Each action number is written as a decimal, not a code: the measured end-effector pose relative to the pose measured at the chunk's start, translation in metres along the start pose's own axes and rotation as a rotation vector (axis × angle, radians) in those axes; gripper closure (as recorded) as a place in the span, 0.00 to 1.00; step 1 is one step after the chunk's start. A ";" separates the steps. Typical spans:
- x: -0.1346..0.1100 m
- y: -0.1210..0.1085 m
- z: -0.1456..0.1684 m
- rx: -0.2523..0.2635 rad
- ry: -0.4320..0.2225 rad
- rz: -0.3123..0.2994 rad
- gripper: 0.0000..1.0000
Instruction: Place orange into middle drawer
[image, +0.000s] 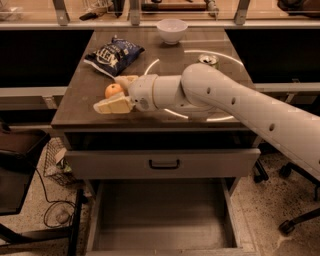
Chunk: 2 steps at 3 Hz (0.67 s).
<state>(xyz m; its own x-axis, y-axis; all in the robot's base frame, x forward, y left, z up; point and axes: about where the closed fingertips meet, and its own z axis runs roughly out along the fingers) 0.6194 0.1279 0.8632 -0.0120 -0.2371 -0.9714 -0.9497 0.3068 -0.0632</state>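
The orange (113, 90) sits on the dark table top (80, 107) near its front left part. My gripper (108, 93) reaches in from the right and is open, with its jaws on either side of the orange. One pale finger (114, 105) lies in front of the fruit and the other (125, 80) behind it. I cannot tell whether either finger touches it. The middle drawer (160, 220) is pulled out below the table, and its flat grey floor is bare.
A dark blue chip bag (113, 55) lies behind the orange. A white bowl (172, 30) stands at the back, and a soda can (208, 60) shows behind my arm. A shut drawer front with a dark handle (164, 163) sits above the open drawer. A chair (20, 165) is at the left.
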 end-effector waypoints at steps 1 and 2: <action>-0.001 0.002 0.002 -0.006 0.000 -0.001 0.59; -0.001 0.004 0.004 -0.009 -0.001 -0.002 0.83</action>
<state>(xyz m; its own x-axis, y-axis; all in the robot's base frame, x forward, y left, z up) 0.6171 0.1331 0.8634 -0.0100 -0.2369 -0.9715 -0.9525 0.2980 -0.0628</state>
